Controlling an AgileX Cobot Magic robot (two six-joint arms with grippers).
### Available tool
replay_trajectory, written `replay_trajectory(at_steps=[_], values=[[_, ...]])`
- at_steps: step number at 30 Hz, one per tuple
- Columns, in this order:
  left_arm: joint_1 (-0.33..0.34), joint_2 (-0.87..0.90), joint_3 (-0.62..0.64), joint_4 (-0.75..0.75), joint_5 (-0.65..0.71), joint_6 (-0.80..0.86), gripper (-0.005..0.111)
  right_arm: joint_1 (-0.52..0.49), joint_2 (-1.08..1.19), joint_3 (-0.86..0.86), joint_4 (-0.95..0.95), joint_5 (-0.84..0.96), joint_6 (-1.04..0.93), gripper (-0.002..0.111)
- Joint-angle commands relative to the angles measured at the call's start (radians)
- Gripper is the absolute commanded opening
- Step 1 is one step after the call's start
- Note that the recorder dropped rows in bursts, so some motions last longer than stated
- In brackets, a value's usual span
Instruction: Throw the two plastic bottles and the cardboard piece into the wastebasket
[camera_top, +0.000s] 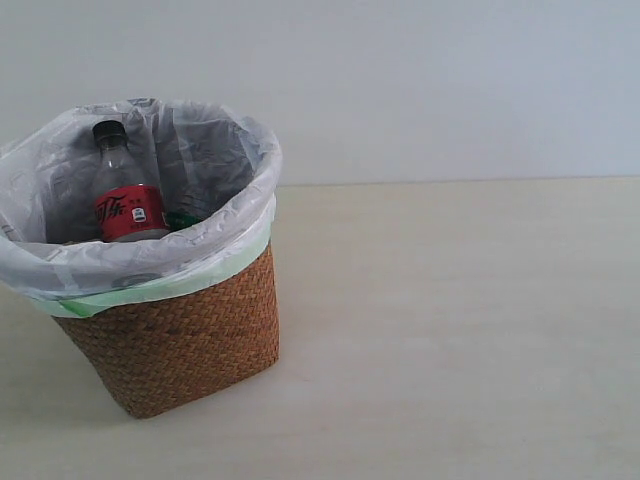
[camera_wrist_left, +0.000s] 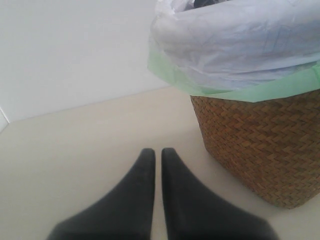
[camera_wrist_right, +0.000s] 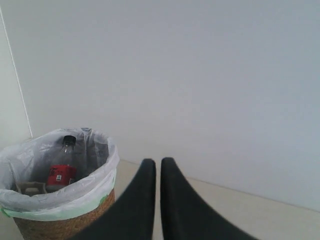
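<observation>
The brown wicker wastebasket (camera_top: 180, 340) with its white, green-edged bag stands at the left. Inside it the red-label bottle (camera_top: 125, 195) with a black cap stands upright. A bit of green (camera_top: 182, 218) beside it may be the second bottle, mostly hidden. In the right wrist view the red-label bottle (camera_wrist_right: 63, 167) and a grey cardboard piece (camera_wrist_right: 31, 188) show inside the wastebasket (camera_wrist_right: 60, 227). My left gripper (camera_wrist_left: 158, 151) is shut and empty, low beside the wastebasket (camera_wrist_left: 260, 145). My right gripper (camera_wrist_right: 158, 161) is shut and empty, well away from the basket. Neither gripper shows in the exterior view.
A pale beige tabletop (camera_top: 450, 330) spreads to the right of the basket, with a plain light wall (camera_top: 420, 80) behind it.
</observation>
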Motion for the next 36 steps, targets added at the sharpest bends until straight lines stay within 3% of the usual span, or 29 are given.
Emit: replay_trajectory(at_steps=[1, 22, 36], values=[[0.005, -0.003, 0.004, -0.008, -0.004, -0.009, 0.004, -0.001, -0.054, 0.004, 0.001, 0.004, 0.005, 0.000], [0.005, -0.003, 0.004, -0.008, -0.004, -0.009, 0.004, -0.011, -0.117, 0.004, 0.001, 0.006, 0.005, 0.000], [0.005, -0.003, 0.004, -0.008, -0.004, -0.009, 0.004, -0.317, -0.264, 0.004, 0.053, -0.026, 0.010, 0.000]])
